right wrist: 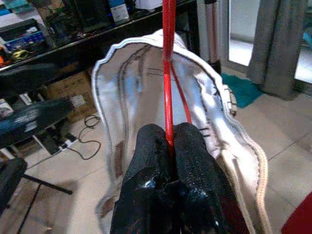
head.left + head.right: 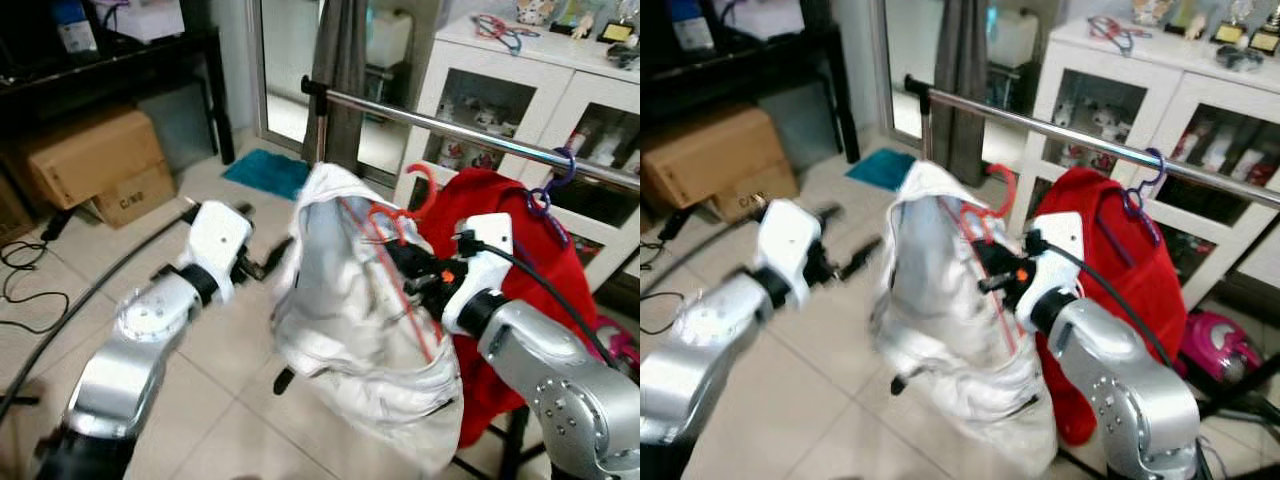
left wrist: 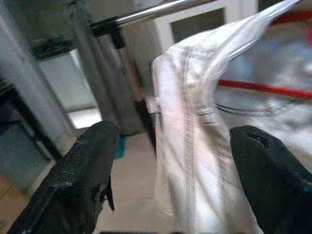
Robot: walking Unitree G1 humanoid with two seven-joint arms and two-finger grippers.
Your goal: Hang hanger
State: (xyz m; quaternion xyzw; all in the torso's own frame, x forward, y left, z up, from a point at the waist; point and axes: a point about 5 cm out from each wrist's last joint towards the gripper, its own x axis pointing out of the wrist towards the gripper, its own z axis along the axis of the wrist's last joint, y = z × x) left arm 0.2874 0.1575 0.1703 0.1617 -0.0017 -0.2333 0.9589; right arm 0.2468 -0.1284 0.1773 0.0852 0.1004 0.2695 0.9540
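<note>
A red hanger (image 2: 400, 225) carries a white garment (image 2: 350, 320) and is held below the silver clothes rail (image 2: 450, 130), its hook (image 2: 425, 185) just under the bar. My right gripper (image 1: 168, 146) is shut on the hanger's red wire, seen close in the right wrist view with the white garment (image 1: 126, 97) behind. My left gripper (image 2: 265, 262) is open beside the garment's left edge, its fingers (image 3: 83, 165) spread apart with the white cloth (image 3: 190, 146) between and beyond them, not touching.
A red garment (image 2: 520, 270) hangs on a purple hanger (image 2: 555, 180) on the rail to the right. A white cabinet (image 2: 520, 100) stands behind. Cardboard boxes (image 2: 95, 165), a black cable (image 2: 80, 300) and a teal mat (image 2: 265, 172) lie on the tiled floor at left.
</note>
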